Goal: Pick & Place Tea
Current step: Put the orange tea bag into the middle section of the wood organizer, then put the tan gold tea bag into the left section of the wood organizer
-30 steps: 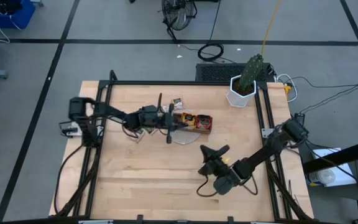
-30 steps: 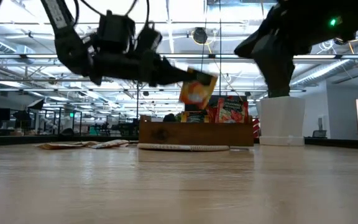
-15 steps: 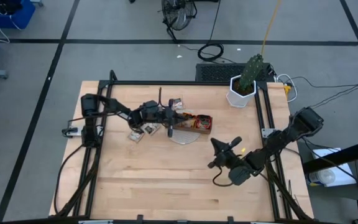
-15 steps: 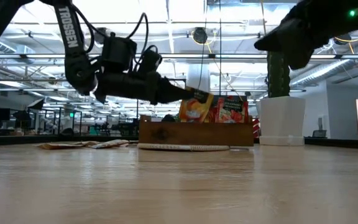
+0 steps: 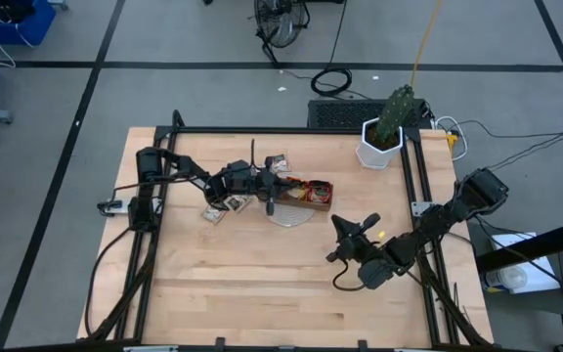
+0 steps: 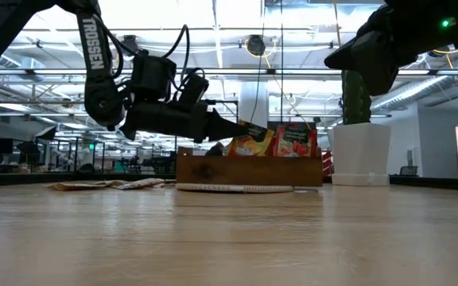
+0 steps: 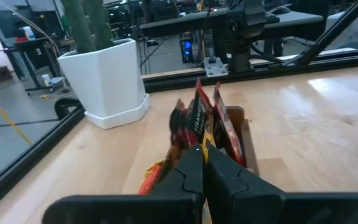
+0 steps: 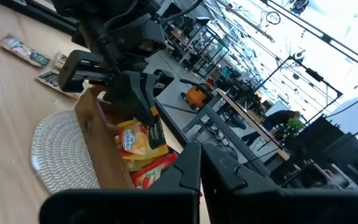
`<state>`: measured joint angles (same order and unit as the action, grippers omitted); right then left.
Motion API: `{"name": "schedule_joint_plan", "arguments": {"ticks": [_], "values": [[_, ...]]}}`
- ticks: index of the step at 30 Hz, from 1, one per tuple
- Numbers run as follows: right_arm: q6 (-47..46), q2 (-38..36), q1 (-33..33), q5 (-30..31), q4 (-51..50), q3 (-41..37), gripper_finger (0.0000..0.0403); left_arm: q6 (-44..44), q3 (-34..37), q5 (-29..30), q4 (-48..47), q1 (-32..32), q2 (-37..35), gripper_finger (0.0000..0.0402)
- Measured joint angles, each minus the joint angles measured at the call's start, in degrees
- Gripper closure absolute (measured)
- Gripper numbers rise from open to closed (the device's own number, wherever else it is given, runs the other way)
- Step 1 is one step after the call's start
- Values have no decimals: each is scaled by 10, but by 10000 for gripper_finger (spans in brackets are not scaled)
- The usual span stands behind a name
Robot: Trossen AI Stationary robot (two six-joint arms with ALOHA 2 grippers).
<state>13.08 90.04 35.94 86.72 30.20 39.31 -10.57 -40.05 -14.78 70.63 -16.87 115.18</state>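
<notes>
My left gripper (image 6: 230, 129) reaches in from the table's left over the brown wooden tray (image 6: 249, 169) and is shut on an orange-yellow sachet (image 6: 253, 144). Red sachets (image 6: 294, 141) stand upright in the tray beside it. The right wrist view shows the same gripper (image 8: 143, 107), sachet (image 8: 138, 139) and tray (image 8: 92, 134). More sachets lie flat on the table by the tray (image 5: 280, 161) and to its left (image 5: 218, 207). My right gripper (image 5: 340, 233) hangs shut above the table's right middle, holding nothing. My left gripper pinches the orange-yellow sachet by its upper dark-labelled corner (image 6: 247, 128) between both fingertips. The fingers come nearly level from the table's left, slanting a little down. The sachet hangs tilted below them, its lower part behind the tray's wall, next to the red sachets (image 7: 224, 129).
The tray sits partly on a round woven mat (image 5: 288, 214). A white pot with a cactus (image 5: 381, 143) stands at the far right corner. Black frame rails (image 5: 154, 235) run along the table's left and right sides. Bare wood (image 5: 252, 284) fills the near half.
My left gripper has moved toward the tray and down, carrying the orange-yellow sachet from above the tray's rim into it, where it now tilts beside the red ones. My right arm has drawn back toward the table's right edge and then kept still.
</notes>
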Motion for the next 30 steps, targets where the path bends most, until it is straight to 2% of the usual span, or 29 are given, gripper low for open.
{"name": "schedule_joint_plan", "arguments": {"ticks": [15, 19, 23, 30], "values": [[-4, 0, 0, 0, 0, 0, 403, 30, 0, 2, 2, 1, 0, 385], [-4, 0, 0, 0, 0, 0, 403, 65, 0, 58, 2, 1, 0, 382], [-4, 0, 0, 0, 0, 0, 403, 68, 0, 69, 2, 4, 0, 348], [-3, 0, 1, 0, 0, 0, 403, 68, 0, 74, 2, 17, 0, 257]]}}
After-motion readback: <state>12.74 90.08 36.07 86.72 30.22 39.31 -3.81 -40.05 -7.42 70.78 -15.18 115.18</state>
